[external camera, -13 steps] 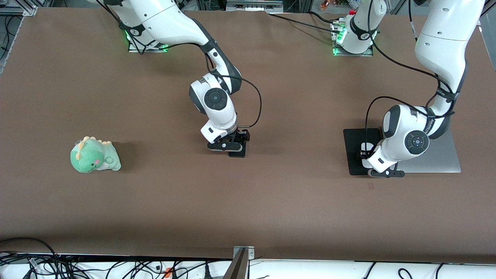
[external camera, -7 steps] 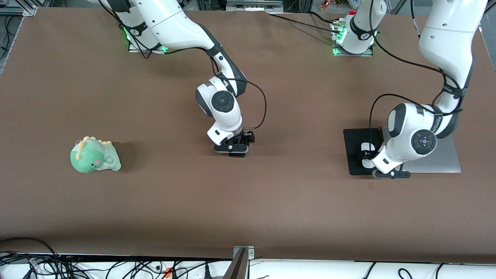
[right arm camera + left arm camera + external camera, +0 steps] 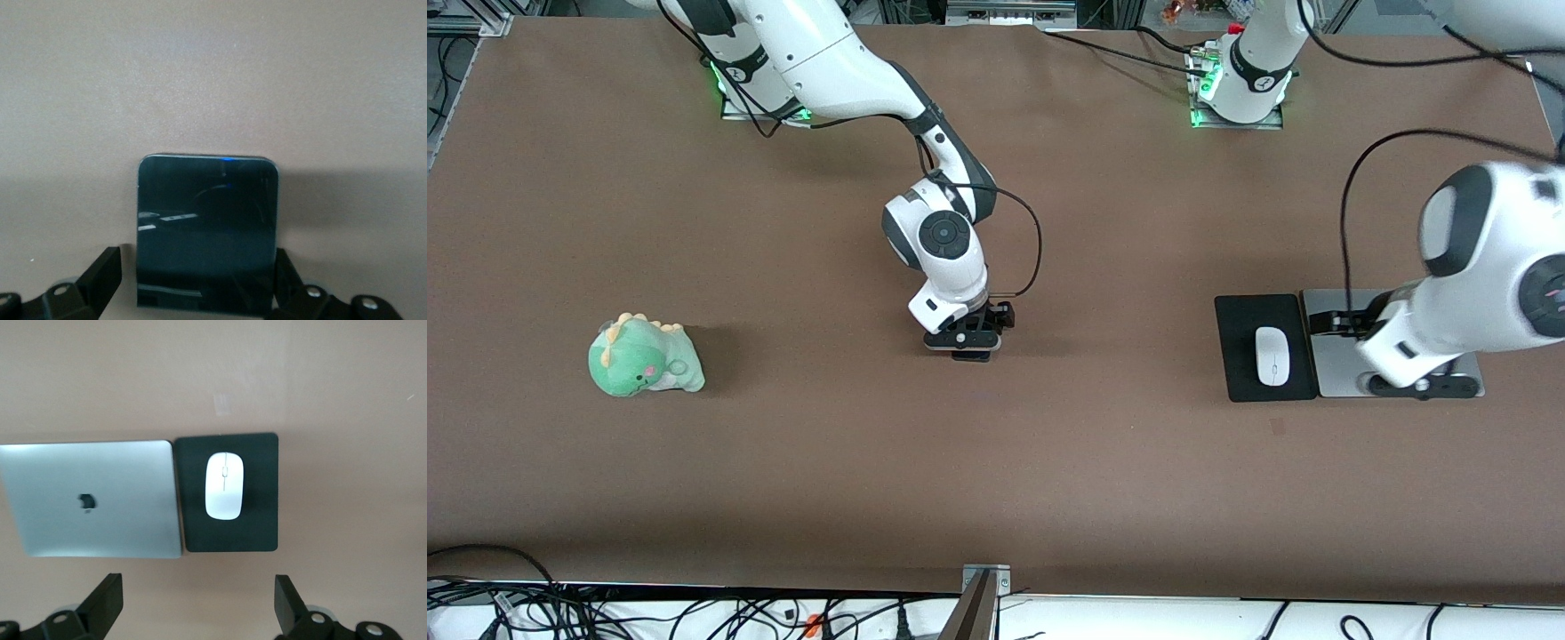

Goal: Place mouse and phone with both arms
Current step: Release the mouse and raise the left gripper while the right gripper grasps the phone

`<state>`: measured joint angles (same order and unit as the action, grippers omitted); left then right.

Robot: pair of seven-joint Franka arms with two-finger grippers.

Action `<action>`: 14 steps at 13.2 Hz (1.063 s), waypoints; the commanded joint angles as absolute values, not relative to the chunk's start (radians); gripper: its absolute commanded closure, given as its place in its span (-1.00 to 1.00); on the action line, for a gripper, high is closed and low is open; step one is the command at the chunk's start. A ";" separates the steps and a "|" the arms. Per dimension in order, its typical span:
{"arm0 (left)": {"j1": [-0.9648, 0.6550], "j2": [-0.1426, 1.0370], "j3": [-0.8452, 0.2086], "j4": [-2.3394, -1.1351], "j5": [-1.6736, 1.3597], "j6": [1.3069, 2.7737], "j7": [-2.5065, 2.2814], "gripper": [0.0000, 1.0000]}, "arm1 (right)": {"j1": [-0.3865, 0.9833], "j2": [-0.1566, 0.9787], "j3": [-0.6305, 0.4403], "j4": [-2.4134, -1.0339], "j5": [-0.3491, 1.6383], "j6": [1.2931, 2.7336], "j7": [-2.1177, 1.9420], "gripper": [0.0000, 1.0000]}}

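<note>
The white mouse [image 3: 1273, 356] [image 3: 224, 486] lies free on the black mouse pad [image 3: 1240, 324] [image 3: 257, 520]. My left gripper [image 3: 1343, 324] [image 3: 198, 607] hangs open and empty high over the silver laptop [image 3: 1334, 378] [image 3: 93, 500] beside the pad. The black phone [image 3: 971, 356] [image 3: 207, 227] lies flat on the table's middle. My right gripper [image 3: 971, 342] [image 3: 198, 287] is down over the phone, open, one finger on each side of it. A small gap shows at one finger [image 3: 100, 277]; the other finger [image 3: 287, 280] is close against the phone's edge.
A green plush dinosaur [image 3: 643, 356] sits toward the right arm's end of the brown table [image 3: 996, 462]. Cables run along the table's edge nearest the camera.
My left arm has risen off the mouse and swung toward its own end of the table, uncovering the mouse on the pad. My right gripper has shifted slightly and settled over the phone.
</note>
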<state>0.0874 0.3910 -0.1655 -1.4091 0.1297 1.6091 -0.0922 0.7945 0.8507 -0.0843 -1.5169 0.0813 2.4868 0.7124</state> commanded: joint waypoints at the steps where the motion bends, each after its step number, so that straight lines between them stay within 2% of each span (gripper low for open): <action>1: 0.091 0.292 -0.172 -1.373 0.100 1.571 -0.071 -1.00 | 0.811 0.874 -0.097 -1.491 0.071 2.500 0.742 -0.80; 3: 0.078 0.281 -0.185 -1.304 0.110 1.574 -0.075 -1.00 | 0.811 0.874 -0.098 -1.491 0.063 2.500 0.736 -0.43; 5: 0.066 0.291 -0.184 -1.287 0.181 1.575 -0.074 -1.00 | 0.810 0.868 -0.100 -1.491 0.051 2.497 0.726 -0.12; 6: 0.083 0.299 -0.183 -1.281 0.176 1.577 -0.065 -1.00 | 0.807 0.862 -0.101 -1.491 0.043 2.491 0.719 -0.07; 10: 0.097 0.270 -0.184 -1.298 0.082 1.571 -0.034 -1.00 | 0.758 0.784 -0.127 -1.494 0.043 2.380 0.591 -0.07; 12: 0.107 0.210 -0.186 -1.385 0.074 1.615 -0.026 -1.00 | 0.691 0.720 -0.138 -1.502 0.051 2.268 0.433 -0.07; 14: 0.107 0.109 -0.186 -1.542 0.074 1.705 -0.026 -1.00 | 0.612 0.649 -0.140 -1.560 0.054 2.230 0.304 -0.07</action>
